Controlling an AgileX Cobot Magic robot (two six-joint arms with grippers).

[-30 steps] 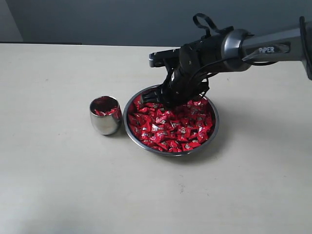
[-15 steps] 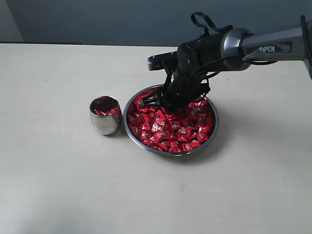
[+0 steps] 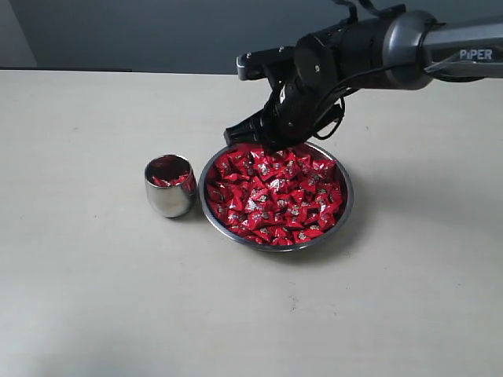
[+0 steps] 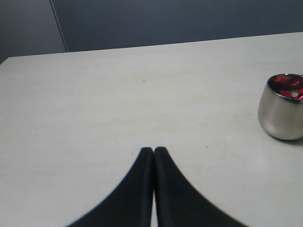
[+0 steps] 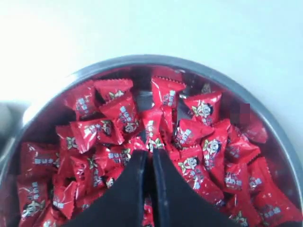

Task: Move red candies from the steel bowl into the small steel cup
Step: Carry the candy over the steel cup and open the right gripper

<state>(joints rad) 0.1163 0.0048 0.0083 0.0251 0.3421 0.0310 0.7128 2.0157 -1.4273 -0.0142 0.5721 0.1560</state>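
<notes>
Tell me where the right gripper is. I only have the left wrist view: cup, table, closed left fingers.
Observer: The right gripper hangs over the far side of the steel bowl, above the pile.
Operator: Holding anything?
Observer: Its jaws are closed. One candy sits right at the tips, but I cannot tell whether it is pinched.
Operator: Bowl versus cup?
Observer: The bowl is heaped with red candies and stands close beside the cup, on the right arm's side.
</notes>
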